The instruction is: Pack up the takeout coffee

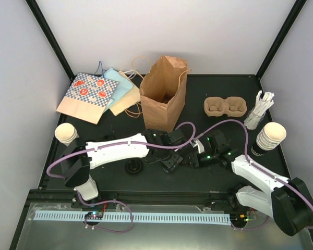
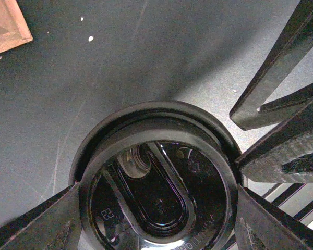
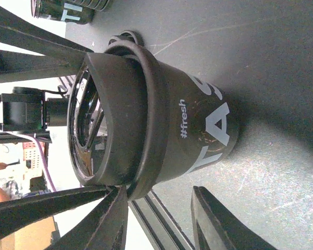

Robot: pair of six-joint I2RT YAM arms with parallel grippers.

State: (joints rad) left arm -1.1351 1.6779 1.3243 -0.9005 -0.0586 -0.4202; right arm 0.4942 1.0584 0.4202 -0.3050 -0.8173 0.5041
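Observation:
A cup (image 3: pixel 198 130), black outside with white "#fresh" lettering, stands on the dark table (image 1: pixel 224 166) at centre front. A round black lid (image 2: pixel 198 172) sits slightly askew on its rim and also shows in the right wrist view (image 3: pixel 120 104). My left gripper (image 1: pixel 169 159) is shut on the lid's edge from both sides, as the left wrist view (image 2: pixel 157 194) shows. My right gripper (image 1: pixel 189 159) is open right beside the cup, one fingertip by the lid rim and one lower, seen in the right wrist view (image 3: pixel 159 191). The tan pulp carrier (image 1: pixel 225 107) lies empty at the back right.
A brown paper bag (image 1: pixel 164 94) stands open at the back centre. Stacked cups stand at the left (image 1: pixel 67 134) and at the right (image 1: pixel 271 136). A spare black lid (image 1: pixel 134 166) lies front left of the cup. White stirrers (image 1: pixel 258 112) and flat paper bags sit at the back.

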